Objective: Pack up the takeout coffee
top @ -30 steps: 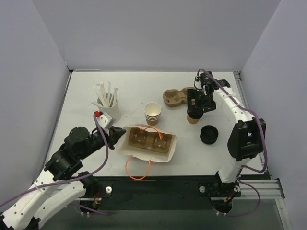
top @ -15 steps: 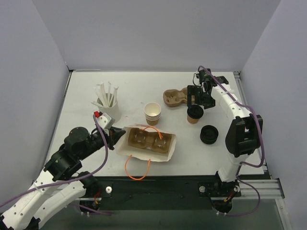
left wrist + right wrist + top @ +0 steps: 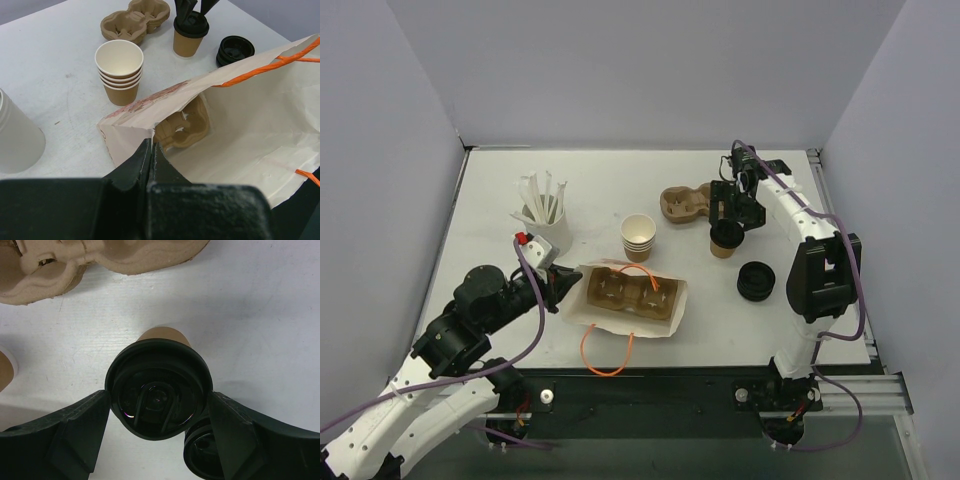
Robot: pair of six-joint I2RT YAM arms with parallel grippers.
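White tabletop, right of centre: right gripper [image 3: 158,406] straddles the takeout coffee [image 3: 158,392], jaws wide, grip unclear. Close centred and gently, or the paper may crush. Left gripper [image 3: 151,150] pinches the paper bag [image 3: 240,125] rim.

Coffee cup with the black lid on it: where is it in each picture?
Top external: the lidded coffee cup is right of centre, just below-right of the loose cup carrier.
Left wrist: the cup is top middle, beyond the paper bag, right of the carrier.
Right wrist: the cup is dead centre, seen from above; the carrier runs along the top edge.
Shared landmark: the loose cup carrier.
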